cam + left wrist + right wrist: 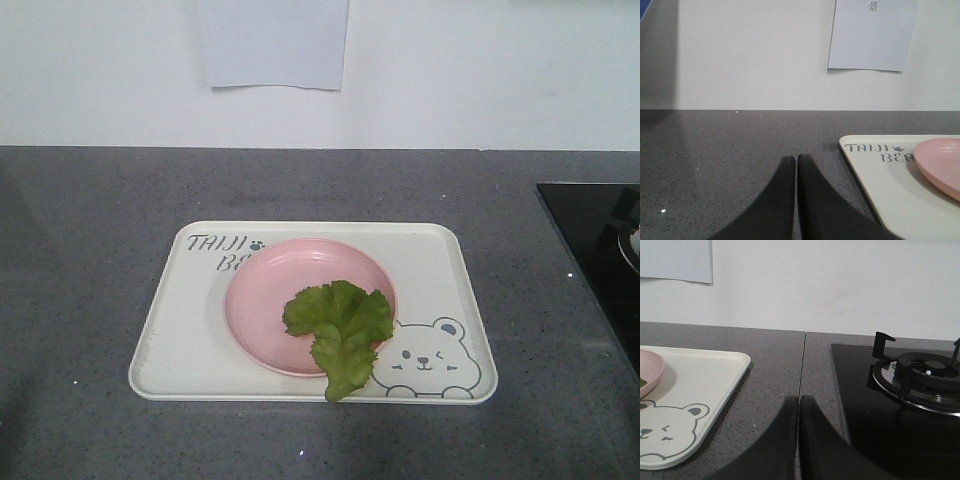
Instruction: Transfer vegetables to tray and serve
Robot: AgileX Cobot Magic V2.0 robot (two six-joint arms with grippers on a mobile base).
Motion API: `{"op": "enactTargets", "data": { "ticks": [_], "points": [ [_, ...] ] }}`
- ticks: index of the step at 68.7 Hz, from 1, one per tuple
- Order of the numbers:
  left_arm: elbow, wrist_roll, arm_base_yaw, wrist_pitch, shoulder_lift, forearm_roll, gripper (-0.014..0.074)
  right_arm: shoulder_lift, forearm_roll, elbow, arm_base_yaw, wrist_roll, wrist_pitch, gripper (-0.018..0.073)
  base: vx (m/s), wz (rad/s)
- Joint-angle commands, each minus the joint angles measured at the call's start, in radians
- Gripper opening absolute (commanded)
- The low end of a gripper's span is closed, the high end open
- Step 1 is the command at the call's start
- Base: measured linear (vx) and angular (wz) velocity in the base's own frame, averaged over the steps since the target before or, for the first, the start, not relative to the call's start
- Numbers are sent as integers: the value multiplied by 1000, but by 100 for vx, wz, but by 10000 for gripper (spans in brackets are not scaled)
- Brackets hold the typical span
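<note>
A grey speckled countertop (100, 250) runs below a white wall (480, 70) with a sheet of paper (272, 42) stuck to it, and a black gas hob (900, 405) with its burner (920, 377) sits at the right end. The cream-white tray (180, 340) lies on the counter and bears a round pink plate (265, 300), on which the lettuce leaf (340, 330) rests, its tip hanging over the plate's near rim onto the tray beside the bear drawing (430, 362). The left gripper (797, 165) hovers just left of the tray and the right gripper (798, 407) between tray and hob, each with its jaws pressed together and holding nothing.
</note>
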Motion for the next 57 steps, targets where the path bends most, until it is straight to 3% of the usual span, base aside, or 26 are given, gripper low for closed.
{"op": "enactTargets", "data": {
  "ticks": [1, 10, 57],
  "points": [
    [27, -3, 4, -77, -15, -7, -6, -8, 3, 17, -3, -20, -64, -6, 0, 0],
    [27, -3, 4, -77, -15, -7, -6, -8, 40, 17, -3, 1, -64, -6, 0, 0],
    [27, -3, 4, -77, -15, -7, -6, -8, 40, 16, -3, 5, -64, -6, 0, 0]
  ]
}}
